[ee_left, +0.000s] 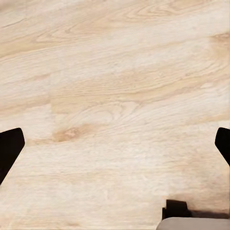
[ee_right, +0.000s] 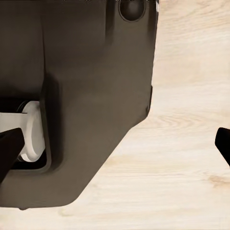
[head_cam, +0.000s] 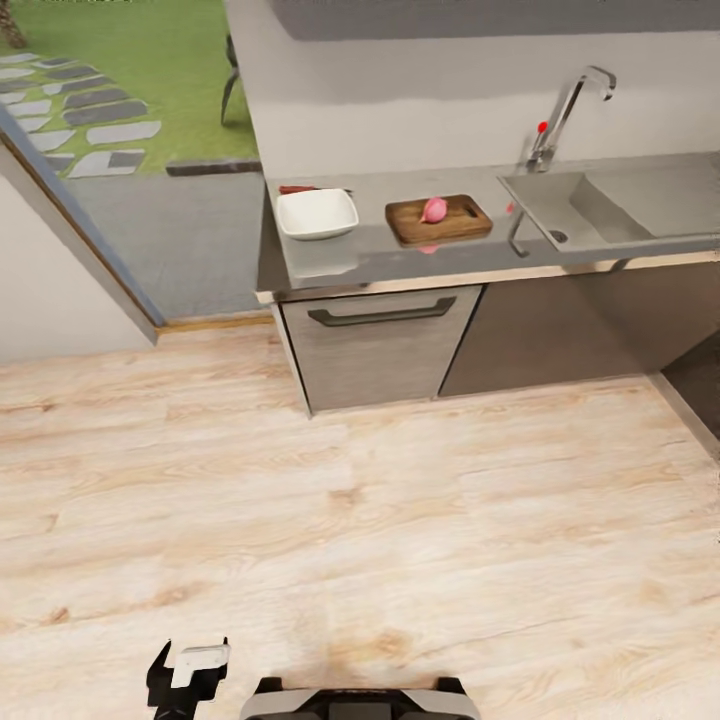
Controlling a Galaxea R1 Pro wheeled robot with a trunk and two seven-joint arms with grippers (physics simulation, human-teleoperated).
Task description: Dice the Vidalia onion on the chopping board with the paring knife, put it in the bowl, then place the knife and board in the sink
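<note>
Grey countertop (head_cam: 330, 262) holds a small, probably light, slippery Vidalia onion (head_cam: 434, 209) on the chopping board (head_cam: 440, 220), best gripped across its middle; both claws hang spread, empty.

On the grey countertop (head_cam: 330, 262), a white bowl (head_cam: 316, 213) and a chopping board (head_cam: 438, 221) are set side by side, a red-handled knife (head_cam: 300, 189) behind the bowl.

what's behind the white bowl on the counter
A paring knife lies behind the bowl: its red handle and dark blade show above the rim; any lower part is hidden by the bowl.
</note>
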